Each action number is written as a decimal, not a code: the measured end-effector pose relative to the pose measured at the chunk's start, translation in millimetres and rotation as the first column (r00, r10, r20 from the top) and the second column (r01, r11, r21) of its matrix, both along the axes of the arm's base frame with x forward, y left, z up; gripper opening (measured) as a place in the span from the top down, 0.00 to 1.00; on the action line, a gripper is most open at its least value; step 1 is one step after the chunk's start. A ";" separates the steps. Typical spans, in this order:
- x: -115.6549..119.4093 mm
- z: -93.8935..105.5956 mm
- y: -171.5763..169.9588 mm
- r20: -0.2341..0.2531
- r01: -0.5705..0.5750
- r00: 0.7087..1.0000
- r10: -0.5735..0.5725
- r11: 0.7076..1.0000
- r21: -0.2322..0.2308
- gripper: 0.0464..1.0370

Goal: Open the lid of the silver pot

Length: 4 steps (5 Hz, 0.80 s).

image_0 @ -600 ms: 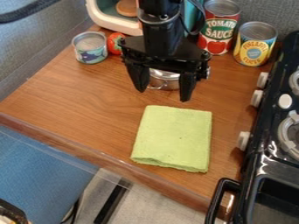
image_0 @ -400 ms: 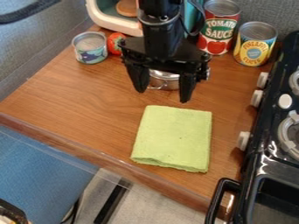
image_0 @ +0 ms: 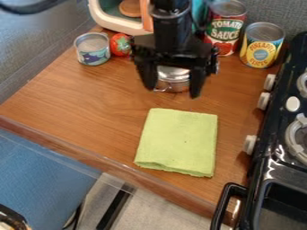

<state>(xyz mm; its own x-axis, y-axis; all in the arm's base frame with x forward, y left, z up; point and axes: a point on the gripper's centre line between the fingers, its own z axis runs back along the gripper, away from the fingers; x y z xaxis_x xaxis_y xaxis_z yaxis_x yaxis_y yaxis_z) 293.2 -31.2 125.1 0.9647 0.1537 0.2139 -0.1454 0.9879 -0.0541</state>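
on the brown wooden tabletop (image_0: pixel 90 96), the black two-finger gripper (image_0: pixel 173 92) hangs over the small round silver metal pot (image_0: pixel 174 86), whose shiny domed lid (image_0: pixel 173 72) is on. lining up seems the step in hand; next calls for centring, then lowering to grip the lid. the jaws are spread wide, holding nothing; contact with the pot i cannot tell

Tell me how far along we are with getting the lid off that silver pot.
The opening itself doesn't look started: the lid appears to be on the silver pot. The gripper is positioned by the pot in this view, fingers apart, with nothing visibly held. Left to do: grasp the lid, then lift it off.
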 end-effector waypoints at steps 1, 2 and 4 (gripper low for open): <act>26.7 5.2 -0.5 0.024 -0.015 1.000 0.014 0.999 0.029 0.04; 57.8 8.1 5.4 0.049 -0.060 0.997 0.058 0.998 0.035 0.04; 108.5 -8.0 32.1 0.018 -0.173 0.985 0.173 0.985 0.014 0.04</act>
<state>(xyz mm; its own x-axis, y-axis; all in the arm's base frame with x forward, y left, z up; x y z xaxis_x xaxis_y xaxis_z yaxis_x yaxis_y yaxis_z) 401.7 0.9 117.1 0.9203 0.3142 0.2332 -0.3131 0.9488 -0.0428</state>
